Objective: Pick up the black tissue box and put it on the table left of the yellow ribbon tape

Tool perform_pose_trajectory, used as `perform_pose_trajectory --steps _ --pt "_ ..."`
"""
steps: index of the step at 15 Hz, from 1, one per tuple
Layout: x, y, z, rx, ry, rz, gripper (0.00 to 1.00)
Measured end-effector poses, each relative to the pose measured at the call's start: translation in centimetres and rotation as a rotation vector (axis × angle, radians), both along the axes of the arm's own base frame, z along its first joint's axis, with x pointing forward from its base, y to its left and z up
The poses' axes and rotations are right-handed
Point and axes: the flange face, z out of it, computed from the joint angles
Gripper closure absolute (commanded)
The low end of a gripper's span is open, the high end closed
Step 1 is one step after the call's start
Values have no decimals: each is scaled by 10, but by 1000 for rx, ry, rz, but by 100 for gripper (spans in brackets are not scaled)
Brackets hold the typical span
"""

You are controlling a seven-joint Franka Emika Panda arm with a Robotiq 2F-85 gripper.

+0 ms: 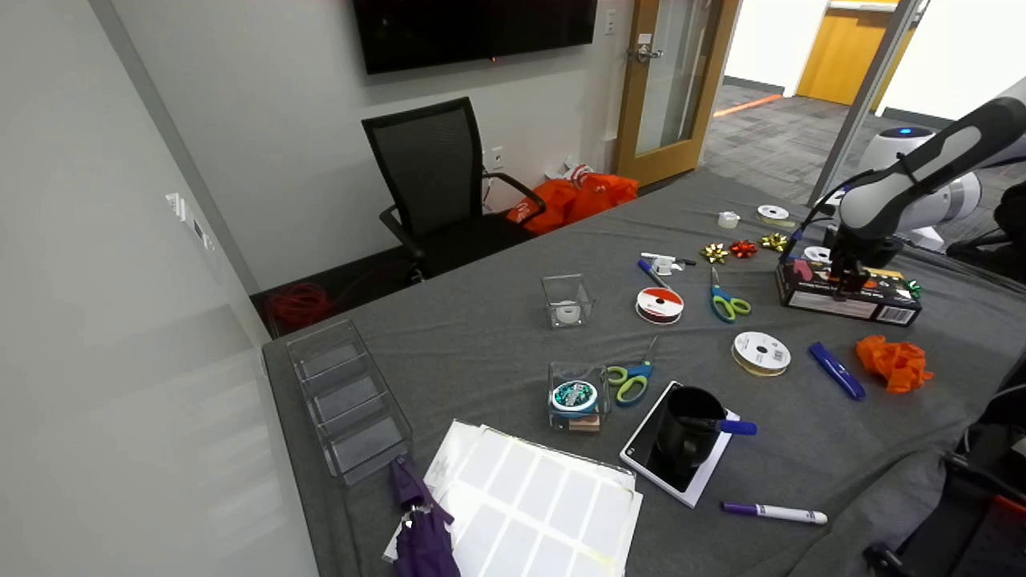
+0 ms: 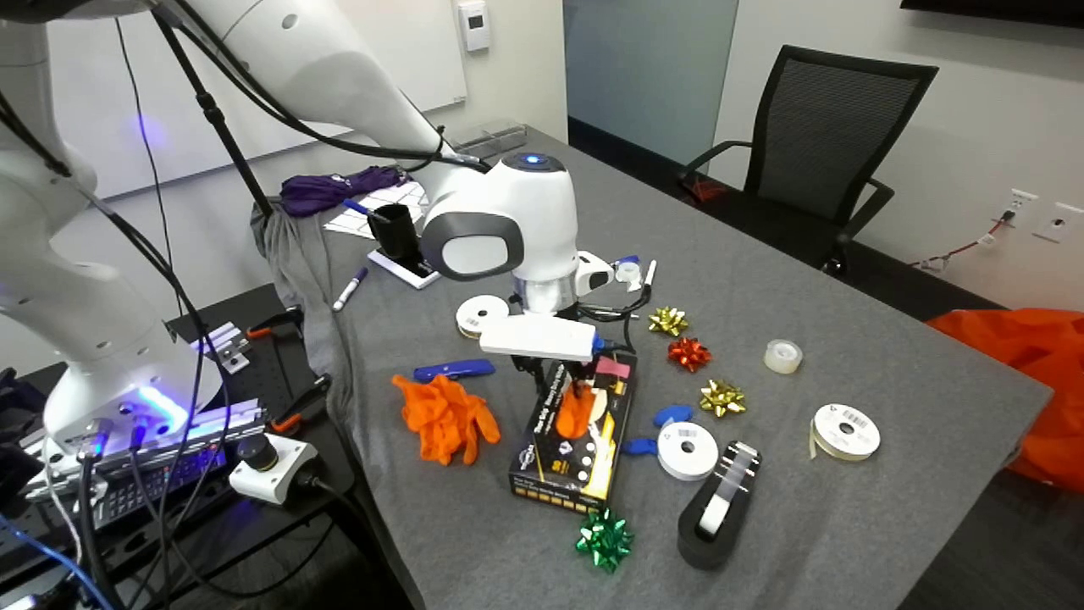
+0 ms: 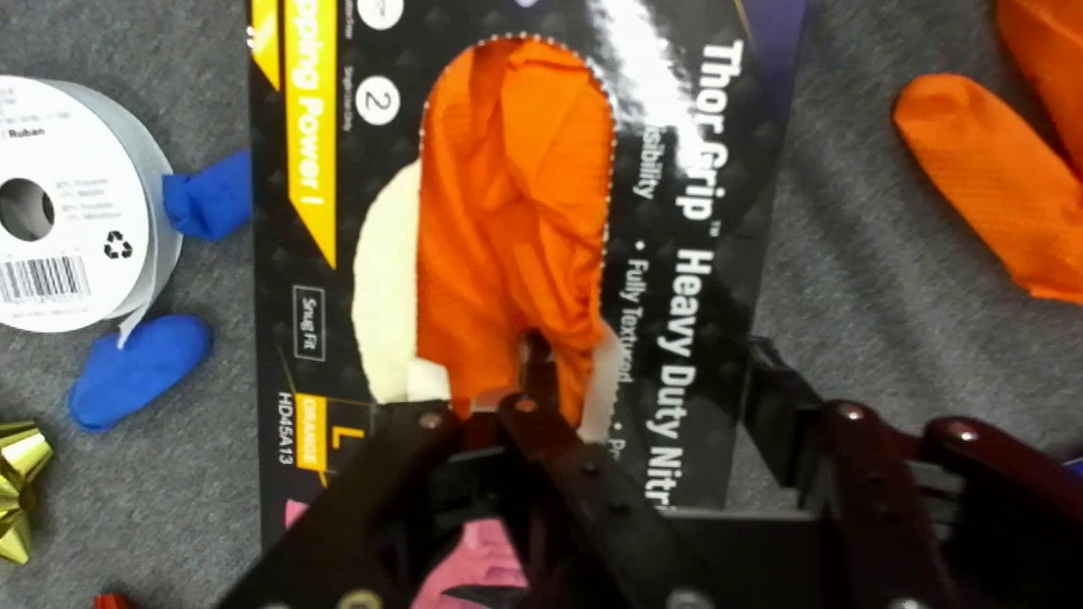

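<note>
The gripper [image 3: 647, 368] is spread across one long edge of the black glove box [image 2: 566, 449], which lies on the surface [image 2: 474, 525]. In an exterior view, the orange glove [image 2: 445, 415] is at its nine o'clock, the ribbon roll [image 2: 673, 462] at three.

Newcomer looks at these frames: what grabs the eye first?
Probably the crumpled orange heap, loud against the grey table and lying beside the black box. Next, the white arm stretched over the table, its gripper down at that box. Both exterior views also show bright orange bags beyond the table's edge.
</note>
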Motion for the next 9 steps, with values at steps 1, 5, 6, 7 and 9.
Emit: perform_pose_trajectory --steps 1,5,6,7,9 --pt "1 0 1 -1 -2 0 79" --pt "1 -2 2 -5 -7 -1 86" --pt "2 -2 2 -6 -8 -2 86" --pt "2 -2 2 -6 -8 -4 86" --pt "3 -1 2 -7 -11 -15 86"
